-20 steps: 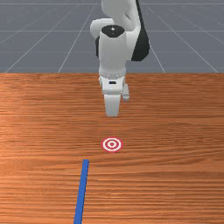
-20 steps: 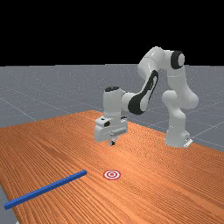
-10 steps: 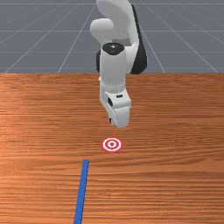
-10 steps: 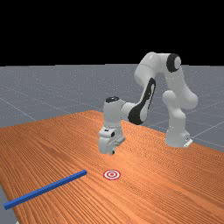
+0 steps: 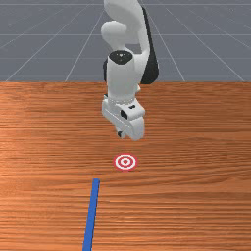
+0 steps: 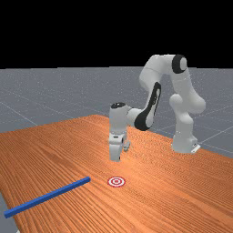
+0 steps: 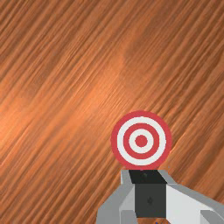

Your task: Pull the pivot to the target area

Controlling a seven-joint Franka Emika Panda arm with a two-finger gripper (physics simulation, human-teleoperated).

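A long, straight, square-edged blue bar (image 6: 48,196) lies flat on the wooden bench (image 6: 150,205), reaching its edge at the far view's left. Its other end lies near, but apart from, a flat round target of red and white concentric rings (image 5: 125,162).
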